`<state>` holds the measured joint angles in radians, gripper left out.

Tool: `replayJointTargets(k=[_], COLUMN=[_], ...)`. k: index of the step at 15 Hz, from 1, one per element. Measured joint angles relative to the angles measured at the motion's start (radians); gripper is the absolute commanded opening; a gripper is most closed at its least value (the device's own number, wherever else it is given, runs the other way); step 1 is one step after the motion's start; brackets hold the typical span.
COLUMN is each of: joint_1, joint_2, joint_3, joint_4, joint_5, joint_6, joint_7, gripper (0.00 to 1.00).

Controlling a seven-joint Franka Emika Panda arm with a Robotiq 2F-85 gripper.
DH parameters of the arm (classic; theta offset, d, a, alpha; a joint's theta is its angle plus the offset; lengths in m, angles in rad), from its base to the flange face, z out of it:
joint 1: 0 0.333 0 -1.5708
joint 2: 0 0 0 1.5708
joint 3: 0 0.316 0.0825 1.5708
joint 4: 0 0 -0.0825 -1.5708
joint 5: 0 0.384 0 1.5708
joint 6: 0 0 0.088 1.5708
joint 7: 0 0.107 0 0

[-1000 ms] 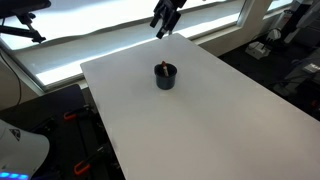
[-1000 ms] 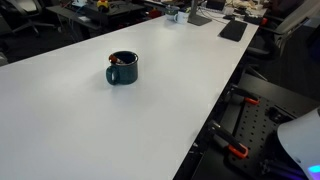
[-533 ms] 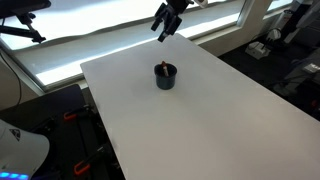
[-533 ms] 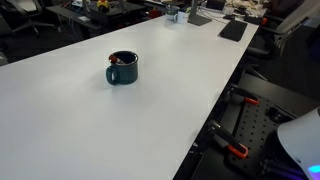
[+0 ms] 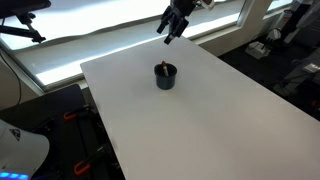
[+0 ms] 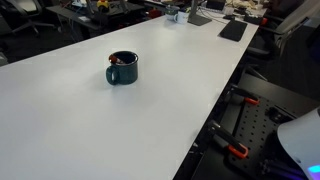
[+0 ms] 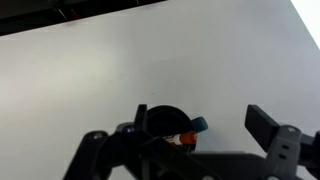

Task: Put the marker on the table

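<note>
White table point(image 5: 215, 115), dark teal mug point(image 6: 121, 71), reddish-orange-tipped marker point(image 7: 185, 139)

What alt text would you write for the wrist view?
A dark mug holding the marker, reddish-orange end showing, stands on the white table at the picture's bottom edge, framed by the open gripper.

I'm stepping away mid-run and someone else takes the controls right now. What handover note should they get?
Robotiq gripper: open, empty, raised in the air near one end of the large white tabletop, well apart from the mug.
Short marker with a reddish-orange end: inside the dark teal round mug, which stands mid-table.
Done: nothing; the marker is not yet grasped.
Left: descend to the mug, grip the marker, lift it out, lay it on bare tabletop.
</note>
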<state>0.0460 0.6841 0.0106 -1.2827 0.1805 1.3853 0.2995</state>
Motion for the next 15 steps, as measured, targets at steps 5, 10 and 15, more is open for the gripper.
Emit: replayJointTargets(k=[5, 10, 15], joint_1=[0.002, 0.007, 0.005], joint_2=[0.165, 0.342, 0.374], joint_3=[-0.003, 0.019, 0.019], joint_4=[0.252, 0.423, 0.469], joint_5=[-0.019, -0.017, -0.016], joint_6=[-0.174, -0.334, -0.353], joint_7=[-0.001, -0.040, -0.042], gripper=[1.00, 1.00, 1.00])
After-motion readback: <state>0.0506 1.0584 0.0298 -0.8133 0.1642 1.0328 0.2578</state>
